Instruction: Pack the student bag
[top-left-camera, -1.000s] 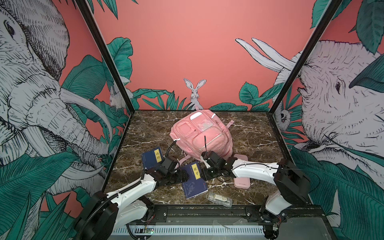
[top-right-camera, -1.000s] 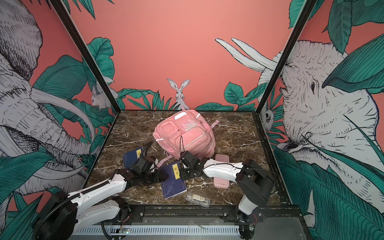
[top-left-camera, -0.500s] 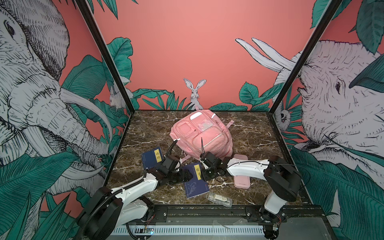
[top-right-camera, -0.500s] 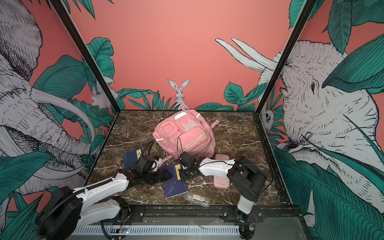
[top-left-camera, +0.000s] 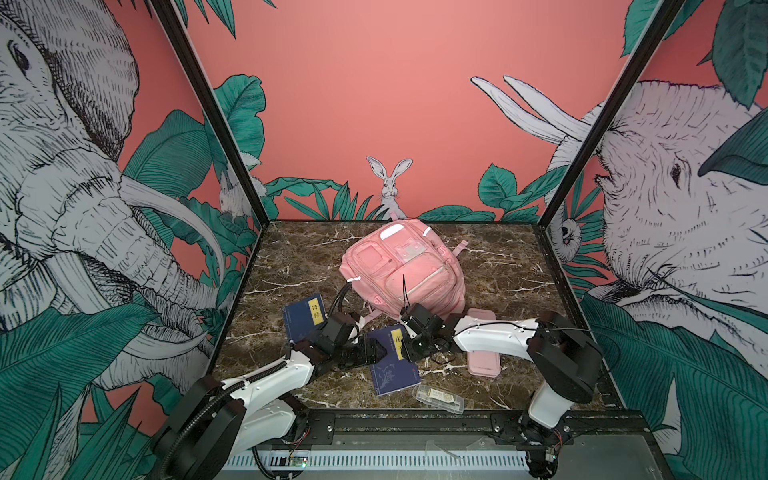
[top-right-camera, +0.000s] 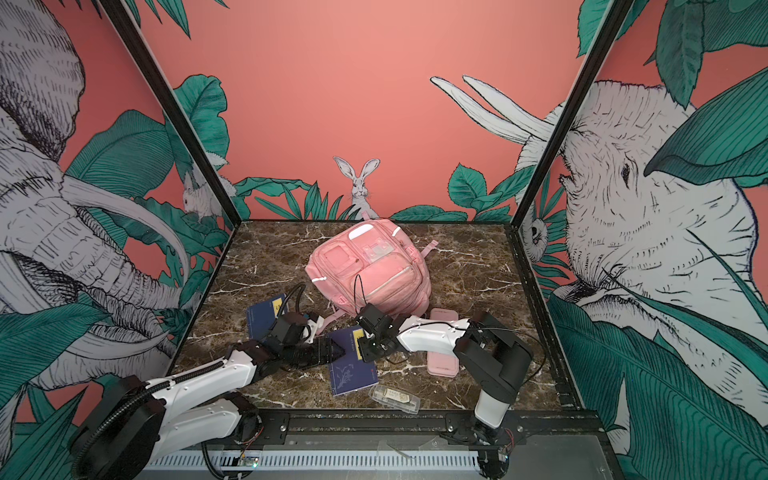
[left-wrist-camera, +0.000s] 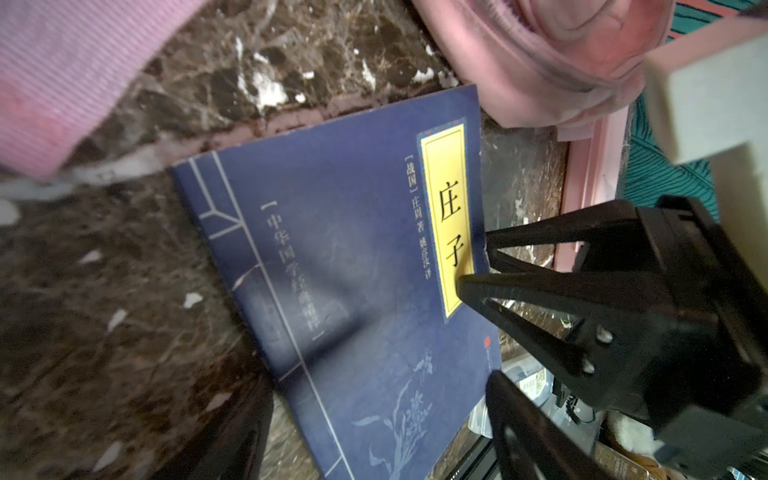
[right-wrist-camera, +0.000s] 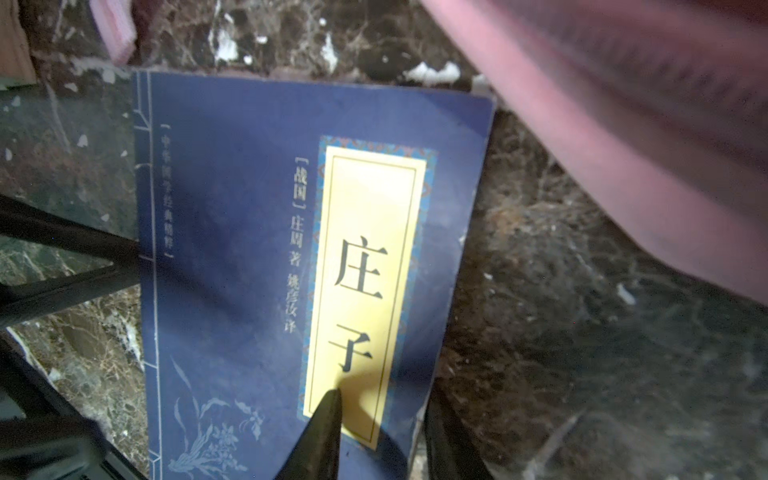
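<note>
The student bag (top-left-camera: 403, 274) (top-right-camera: 370, 270), a pink backpack, lies front side up at the middle of the marble floor. It also shows in the wrist views (left-wrist-camera: 540, 62) (right-wrist-camera: 623, 124). A blue book with a yellow label (top-left-camera: 392, 370) (top-right-camera: 353, 370) (left-wrist-camera: 353, 270) (right-wrist-camera: 270, 249) lies flat in front of it. My left gripper (top-left-camera: 380, 353) (left-wrist-camera: 378, 386) is wide open at the book's spine side, its fingers apart over the cover. My right gripper (top-left-camera: 407, 351) (right-wrist-camera: 384, 395) (left-wrist-camera: 473, 264) is at the opposite long edge. One finger rests on the yellow label. The other sits just outside the edge, a gap between them.
A second blue book (top-left-camera: 303, 318) (top-right-camera: 264, 318) lies at the left behind my left arm. A pink pencil case (top-left-camera: 482, 357) (top-right-camera: 442, 357) lies partly under my right arm. A clear plastic case (top-left-camera: 438, 399) (top-right-camera: 395, 398) sits near the front rail. A bag strap (top-left-camera: 368, 318) trails toward the books.
My right gripper has slid left onto the book's edge and its jaws have narrowed. My left gripper has crept a little toward the book's spine side, still wide.
</note>
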